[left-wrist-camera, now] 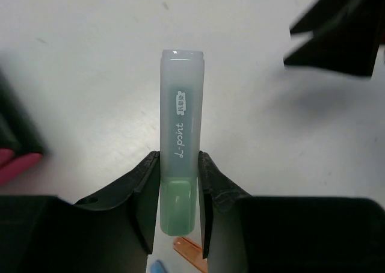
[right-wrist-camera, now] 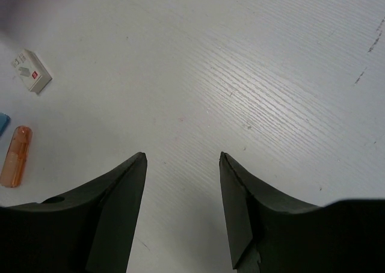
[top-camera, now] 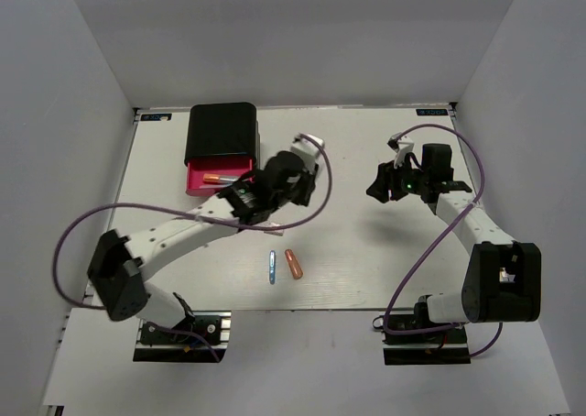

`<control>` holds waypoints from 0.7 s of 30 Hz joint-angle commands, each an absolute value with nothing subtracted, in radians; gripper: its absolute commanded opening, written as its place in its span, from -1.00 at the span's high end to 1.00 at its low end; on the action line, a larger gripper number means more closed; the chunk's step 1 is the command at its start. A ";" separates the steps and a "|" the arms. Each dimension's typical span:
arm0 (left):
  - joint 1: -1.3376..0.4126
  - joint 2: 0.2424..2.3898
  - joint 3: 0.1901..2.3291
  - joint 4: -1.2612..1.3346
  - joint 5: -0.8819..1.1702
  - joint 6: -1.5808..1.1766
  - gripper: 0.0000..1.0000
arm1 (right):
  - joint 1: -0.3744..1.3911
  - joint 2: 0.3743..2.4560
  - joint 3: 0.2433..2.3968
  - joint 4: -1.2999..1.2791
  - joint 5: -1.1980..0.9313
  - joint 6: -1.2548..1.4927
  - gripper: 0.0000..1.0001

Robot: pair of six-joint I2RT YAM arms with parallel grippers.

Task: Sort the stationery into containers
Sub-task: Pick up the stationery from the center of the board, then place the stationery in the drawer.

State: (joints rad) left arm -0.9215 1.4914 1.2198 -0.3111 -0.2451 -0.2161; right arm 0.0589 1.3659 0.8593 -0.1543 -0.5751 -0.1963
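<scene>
Left wrist view: the green-tipped clear marker (left-wrist-camera: 181, 141) is pinched in the left gripper (left-wrist-camera: 179, 192). Its long axis runs straight out ahead of the fingers, with the green end back in the grip and the frosted end forward. The right gripper (right-wrist-camera: 182, 159) hangs parted and empty.

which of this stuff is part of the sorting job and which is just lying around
Job: green-tipped marker in left gripper, blue pen, orange marker, white eraser, orange-tipped marker in pink drawer, black box.
Not the job: purple cables.
</scene>
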 commanded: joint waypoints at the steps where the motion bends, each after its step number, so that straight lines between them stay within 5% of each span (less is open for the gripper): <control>1: -0.859 1.375 1.180 -0.308 -0.333 -0.164 0.72 | 0.054 1.342 0.847 -0.107 -0.626 -0.216 -0.16; 10: -0.668 1.106 0.980 -0.218 -0.400 -0.012 0.70 | 0.055 1.350 0.845 -0.092 -0.657 -0.236 -0.16; 21: -0.499 1.088 0.971 -0.167 -0.365 0.065 0.67 | 0.054 1.341 0.833 -0.092 -0.667 -0.252 -0.16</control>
